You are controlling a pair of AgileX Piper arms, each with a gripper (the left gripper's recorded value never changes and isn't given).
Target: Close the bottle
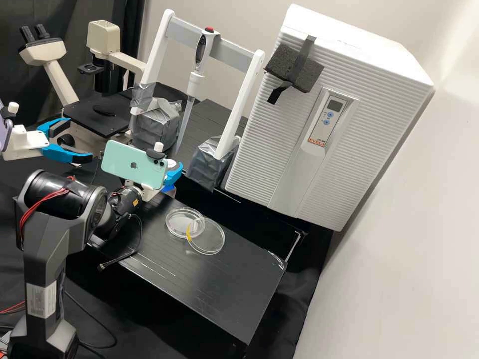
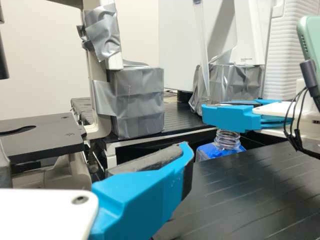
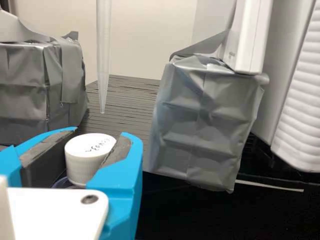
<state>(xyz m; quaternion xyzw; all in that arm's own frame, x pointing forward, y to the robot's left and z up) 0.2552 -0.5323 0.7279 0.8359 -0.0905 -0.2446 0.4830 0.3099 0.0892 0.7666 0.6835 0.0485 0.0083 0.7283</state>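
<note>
With the right pincer (image 3: 92, 142) clamped on the ribbed white cap (image 3: 89, 160), just over the threaded neck of the bottle (image 2: 220, 149) by the tabletop (image 2: 260, 190) edge; with the left pincer (image 1: 77, 139) spread wide, empty, well apart. Probably light, tippy: grip the ribs, turn gently.

Through the left wrist camera, my own left end effector (image 2: 165, 167) sits nearest, one bright blue finger with a dark pad showing. Past the edge of the black ribbed bench (image 2: 250, 195), the right end effector (image 2: 220, 116) lies level just above the threaded neck of a clear plastic bottle (image 2: 226, 137) with a blue-tinted body. Behind stand a grey tape-wrapped block (image 2: 135, 100), a second taped block (image 2: 235, 82) and a clear pipette tip (image 2: 204, 55).
</note>
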